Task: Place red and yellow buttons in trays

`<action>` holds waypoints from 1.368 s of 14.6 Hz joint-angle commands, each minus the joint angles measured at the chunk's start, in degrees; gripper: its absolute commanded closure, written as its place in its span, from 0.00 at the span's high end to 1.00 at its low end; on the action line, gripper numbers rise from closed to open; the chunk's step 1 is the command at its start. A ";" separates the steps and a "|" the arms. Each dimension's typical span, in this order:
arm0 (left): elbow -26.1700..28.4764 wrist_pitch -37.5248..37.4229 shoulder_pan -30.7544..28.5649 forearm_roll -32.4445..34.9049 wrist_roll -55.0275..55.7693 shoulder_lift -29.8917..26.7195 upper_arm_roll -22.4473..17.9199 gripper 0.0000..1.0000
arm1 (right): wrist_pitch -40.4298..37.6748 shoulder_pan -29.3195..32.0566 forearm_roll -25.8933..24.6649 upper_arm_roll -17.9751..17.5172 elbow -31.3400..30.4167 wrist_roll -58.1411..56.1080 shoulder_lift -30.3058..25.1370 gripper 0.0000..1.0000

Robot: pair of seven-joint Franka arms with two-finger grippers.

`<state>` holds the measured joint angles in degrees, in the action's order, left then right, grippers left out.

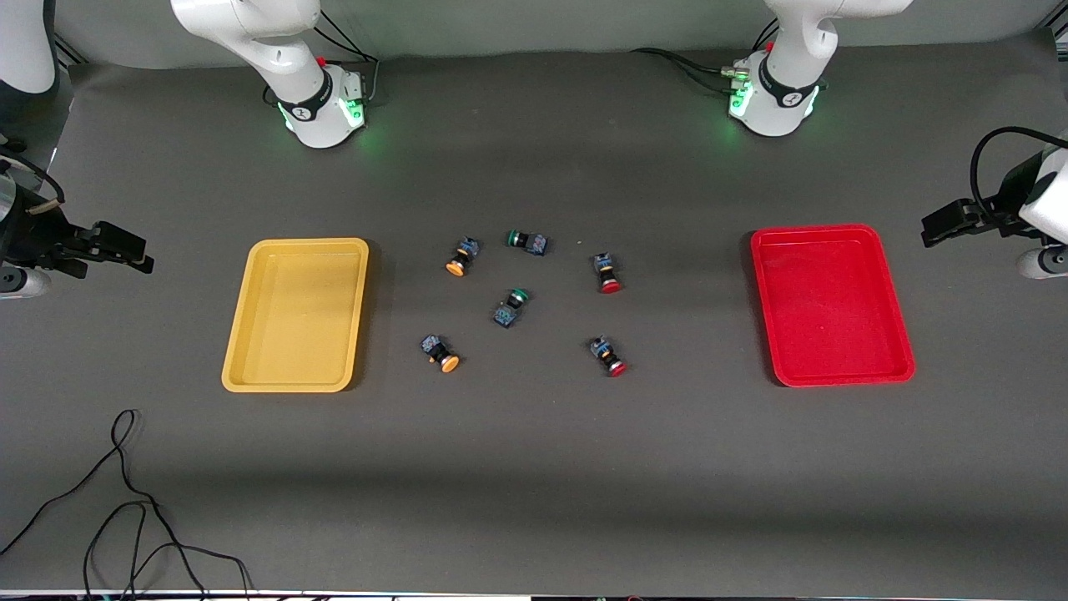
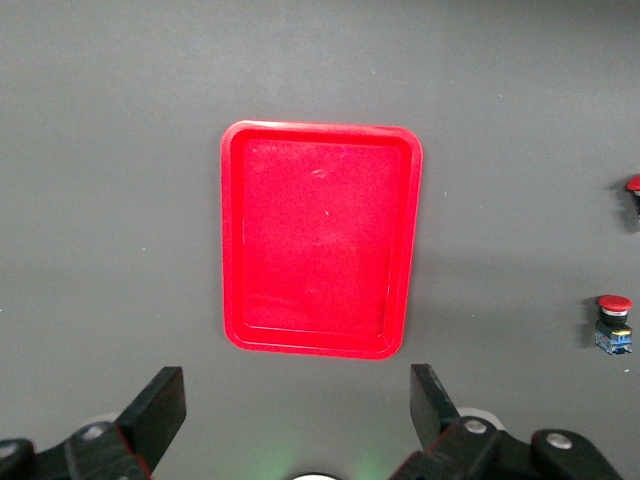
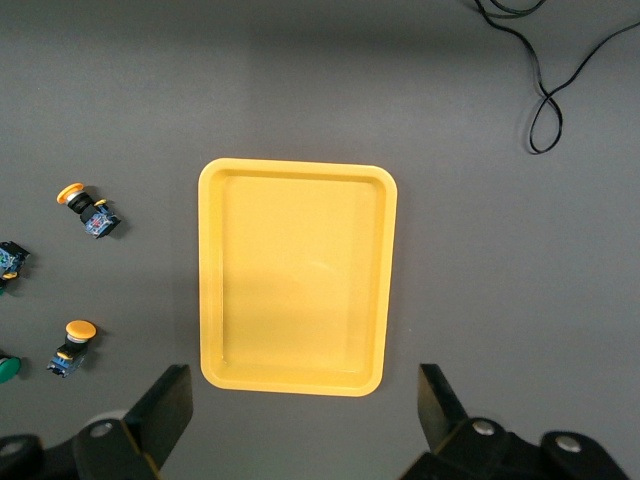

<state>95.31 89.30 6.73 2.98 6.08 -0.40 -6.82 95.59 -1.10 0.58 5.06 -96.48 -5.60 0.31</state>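
Buttons wait untouched mid-worktop between the empty yellow tray (image 1: pixel 296 315) and empty red tray (image 1: pixel 831 305), so each released pincer, right pincer (image 3: pixel 300 420) hanging over the worktop beside the yellow tray, left pincer (image 2: pixel 295 415) beside the red, should likely descend squarely on the nearest yellow-capped button (image 1: pixel 440 351) or red-capped button (image 1: pixel 607 356), avoiding the green-capped buttons (image 1: pixel 510 307).

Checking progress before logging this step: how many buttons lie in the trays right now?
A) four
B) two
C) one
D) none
D: the yellow tray and the red tray hold nothing; all six buttons lie on the table between them.
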 commanded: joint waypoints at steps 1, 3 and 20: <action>-1.53 -1.93 0.92 -0.08 -0.63 0.66 -0.74 1.00 | -0.75 -0.92 -0.41 -0.40 -0.11 -0.03 0.30 1.00; -1.53 -2.81 1.10 -0.08 -0.63 1.01 -0.13 1.00 | 0.21 -5.56 -0.41 -0.14 -3.17 3.98 -0.40 1.00; 6.63 10.87 11.97 -0.96 28.61 10.06 15.44 0.99 | 30.43 -44.43 -0.23 -0.14 -32.71 75.21 -3.57 1.00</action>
<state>98.67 95.50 14.47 2.31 28.80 8.91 9.18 122.42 -45.07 0.70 4.08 -125.16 68.02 -1.94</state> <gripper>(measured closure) 0.000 0.000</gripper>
